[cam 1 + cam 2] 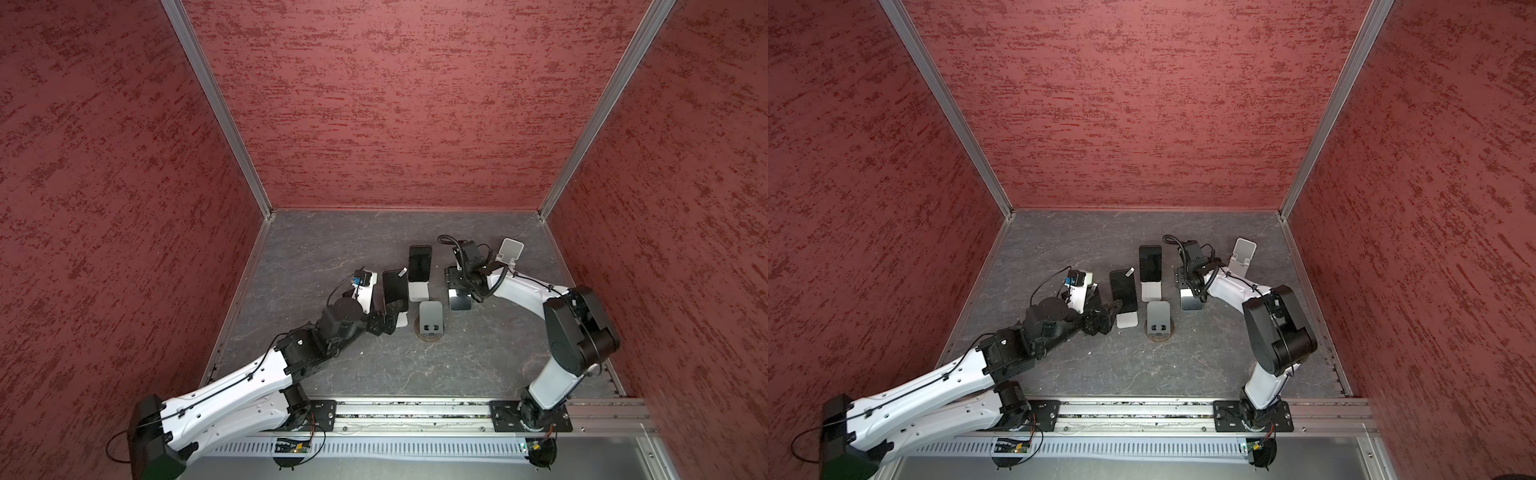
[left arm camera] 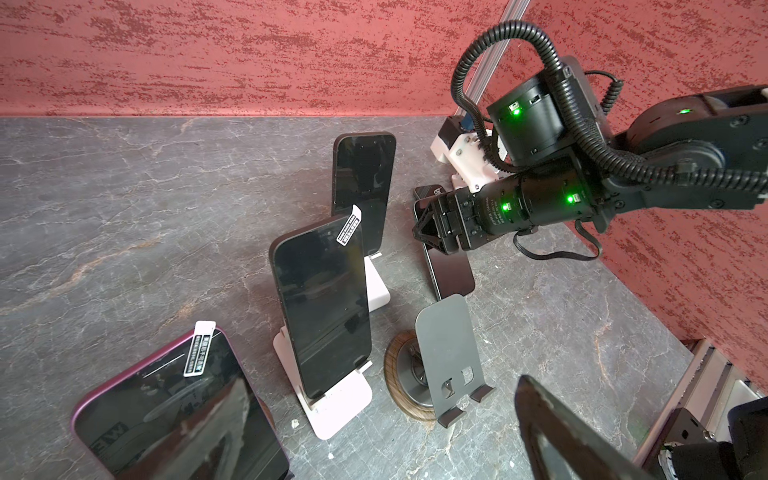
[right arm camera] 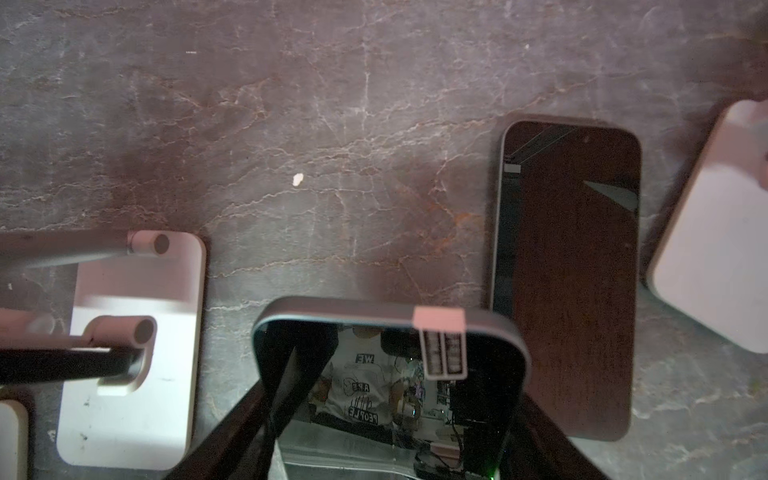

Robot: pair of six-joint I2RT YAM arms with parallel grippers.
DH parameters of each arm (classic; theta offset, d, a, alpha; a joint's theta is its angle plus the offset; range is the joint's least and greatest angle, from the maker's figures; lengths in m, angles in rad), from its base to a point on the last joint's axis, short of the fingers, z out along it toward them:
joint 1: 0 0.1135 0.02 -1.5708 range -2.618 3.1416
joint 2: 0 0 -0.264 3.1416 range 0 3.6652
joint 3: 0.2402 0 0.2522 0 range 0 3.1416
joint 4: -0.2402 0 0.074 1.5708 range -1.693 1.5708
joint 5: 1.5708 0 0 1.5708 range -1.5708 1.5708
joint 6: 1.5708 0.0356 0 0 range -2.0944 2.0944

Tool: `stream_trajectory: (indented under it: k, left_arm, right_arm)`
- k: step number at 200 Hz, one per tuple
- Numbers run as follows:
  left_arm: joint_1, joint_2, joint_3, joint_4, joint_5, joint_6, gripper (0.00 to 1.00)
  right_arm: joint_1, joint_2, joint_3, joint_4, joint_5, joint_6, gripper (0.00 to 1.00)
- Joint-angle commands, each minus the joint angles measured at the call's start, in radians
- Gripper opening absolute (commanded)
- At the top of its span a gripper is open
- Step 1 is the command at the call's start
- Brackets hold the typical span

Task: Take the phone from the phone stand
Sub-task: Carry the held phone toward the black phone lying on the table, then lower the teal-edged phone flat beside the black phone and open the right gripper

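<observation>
My right gripper [image 1: 457, 291] [image 3: 395, 374] is shut across the width of a silver-edged phone [image 3: 353, 328] [image 1: 460, 302] with a sticker tab. That phone tilts, its lower end close to the table, off any stand. Behind the right arm an empty white phone stand [image 1: 510, 251] is standing. Two more dark phones [image 2: 324, 307] [image 2: 363, 187] lean on white stands [image 2: 338, 401] [image 2: 376, 286]. My left gripper [image 1: 395, 320] [image 2: 374, 415] is open beside the nearer stand, holding nothing. Both of its fingers [image 2: 552, 428] show.
A purple-edged phone [image 2: 166, 415] sits close by my left gripper. Another phone [image 3: 569, 274] lies flat on the table under the right arm. An empty grey stand [image 2: 446, 353] is set on a wooden disc [image 2: 395, 374]. Red walls close in three sides.
</observation>
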Motion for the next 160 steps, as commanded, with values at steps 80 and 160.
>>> stream_trajectory:
  k: [80, 160]
  left_arm:
    - [-0.006, 0.017, 0.031, 0.003, -0.02, 0.009, 1.0]
    - [-0.006, 0.022, 0.031, 0.008, -0.018, 0.012, 0.99]
  right_arm:
    - [-0.034, 0.113, 0.109, 0.052, -0.023, -0.01, 0.6]
    - [-0.057, 0.204, 0.168, 0.058, -0.019, -0.021, 0.61]
